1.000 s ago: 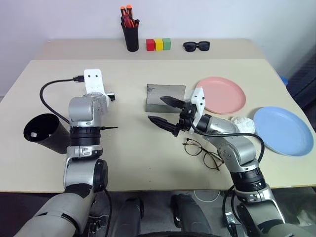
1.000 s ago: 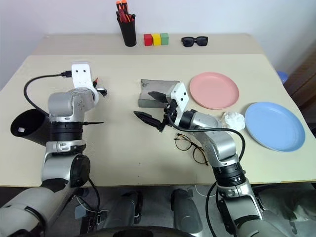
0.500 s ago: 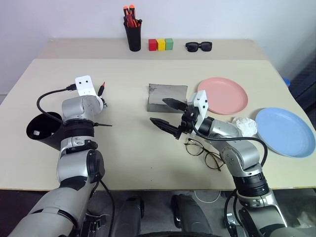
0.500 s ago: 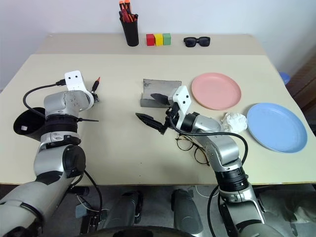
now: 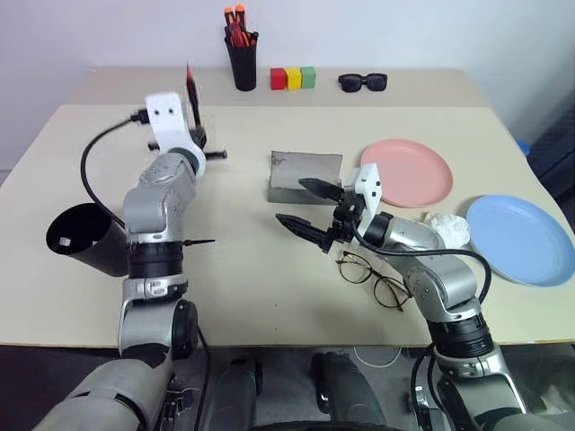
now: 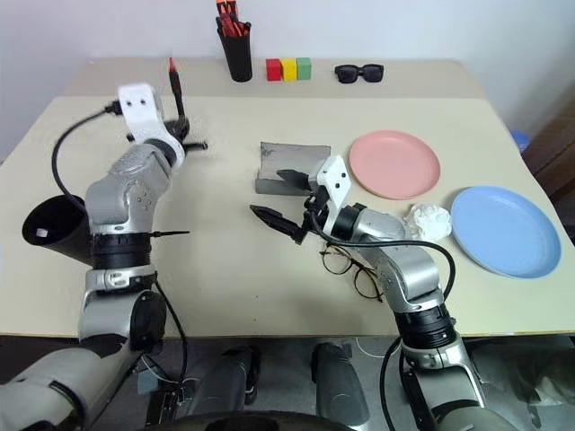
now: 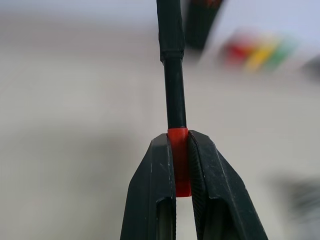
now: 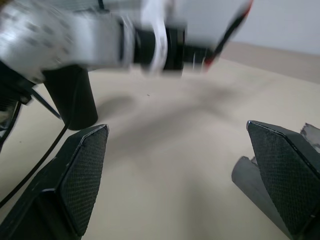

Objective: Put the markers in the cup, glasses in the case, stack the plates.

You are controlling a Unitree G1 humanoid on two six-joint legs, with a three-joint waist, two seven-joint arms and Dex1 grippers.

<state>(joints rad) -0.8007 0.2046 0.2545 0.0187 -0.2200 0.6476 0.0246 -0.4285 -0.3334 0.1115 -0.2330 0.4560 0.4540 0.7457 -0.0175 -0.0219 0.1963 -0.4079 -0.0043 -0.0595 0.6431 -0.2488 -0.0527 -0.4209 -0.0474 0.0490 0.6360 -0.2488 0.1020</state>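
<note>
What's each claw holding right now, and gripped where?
Left claw pinches the red marker by its red part, black barrel pointing away. Right claw is open, holding nothing.

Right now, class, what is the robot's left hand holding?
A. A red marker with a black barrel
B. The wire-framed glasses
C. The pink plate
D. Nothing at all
A. In the left wrist view the left hand is closed on the red marker, whose black barrel points away from the fingers; the glasses lie on the table.

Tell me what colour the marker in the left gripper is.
The marker is red where pinched, black beyond; the left wrist view shows it best.
</note>
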